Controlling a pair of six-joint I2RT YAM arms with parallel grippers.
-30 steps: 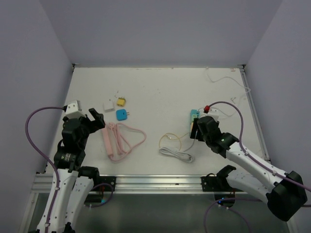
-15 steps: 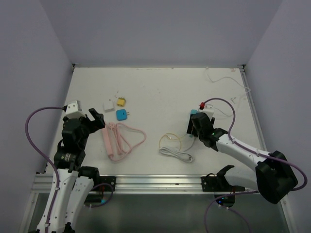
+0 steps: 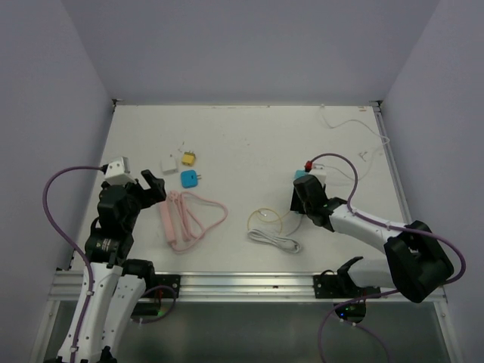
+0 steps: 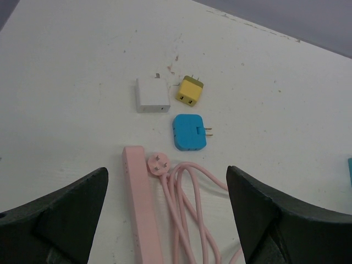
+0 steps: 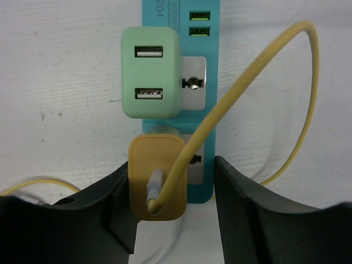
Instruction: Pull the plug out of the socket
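A white tabletop (image 3: 249, 136) fills the walled cell. On its left side the left gripper (image 4: 166, 176) hangs above the surface with its black fingers spread wide and nothing between them. On the right side the right gripper (image 5: 171, 168) is down at a power strip, its jaws apart on either side of a plug: one finger lies against the plug's side, and the other shows a gap.

A long pink plastic power strip (image 4: 140, 203) lies under the left gripper, with its coiled pink cable (image 4: 190, 220) beside it. The teal plastic power strip (image 5: 213, 82) lies flat under the right gripper. A coiled white cable (image 3: 276, 242) rests near it, towards the front edge.

A mint-green two-port USB charger (image 5: 151, 74) sits in one of the teal strip's outlets. Just beside it, the mustard-yellow square plug (image 5: 143, 159) is seated in the next outlet, and its yellow cable (image 5: 228, 104) loops off to the side.

Beyond the pink strip lie a white square adapter (image 4: 152, 94), a blue adapter (image 4: 188, 132) and a small yellow adapter (image 4: 190, 91).
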